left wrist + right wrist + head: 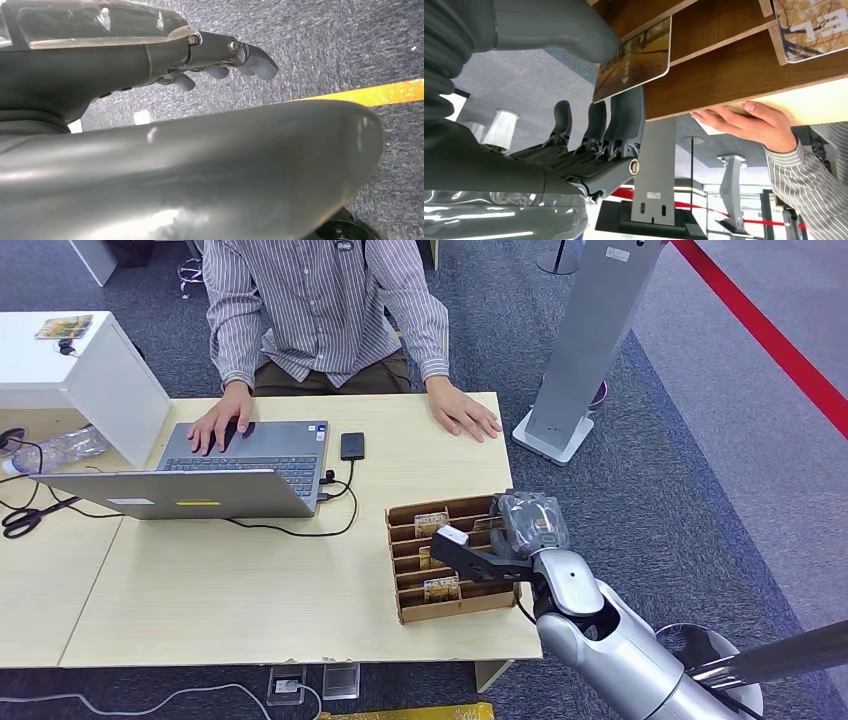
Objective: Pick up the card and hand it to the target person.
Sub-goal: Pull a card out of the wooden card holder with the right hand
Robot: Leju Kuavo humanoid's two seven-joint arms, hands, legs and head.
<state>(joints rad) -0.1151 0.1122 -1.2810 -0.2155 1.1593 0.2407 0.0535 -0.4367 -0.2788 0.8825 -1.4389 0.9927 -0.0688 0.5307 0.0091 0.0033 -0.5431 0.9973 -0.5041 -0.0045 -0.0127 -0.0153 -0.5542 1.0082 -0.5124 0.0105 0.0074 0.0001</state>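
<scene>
A pale wood-grain table (250, 590) takes up much of the head view, its near edge in view. Behind it sits a person (325, 310) in a striped shirt, head out of frame, one hand on an open grey laptop (200, 480), the other hand (465, 410) flat on the tabletop. A small black device (352, 446) lies beside the laptop, cabled to it.

Near the table's right front corner stands a brown wooden rack (450, 602) with parallel slots; several cards stand in them, partly hidden by the dividers. The silver right arm reaches up to it, and the right hand (490, 555), dark-fingered with a glossy plastic-wrapped back, sits over the rack's right end. In the right wrist view a card (634, 57), thin, round-cornered, printed with an autumn-yellow picture, is pinched between the thick grey thumb (574, 25) and the dark fingers (624, 117), its inner end hidden behind the thumb.

The left hand (220, 62) hangs over grey carpet, fingers extended with nothing in them; a blurred rounded dark shape covers most of that view.
</scene>
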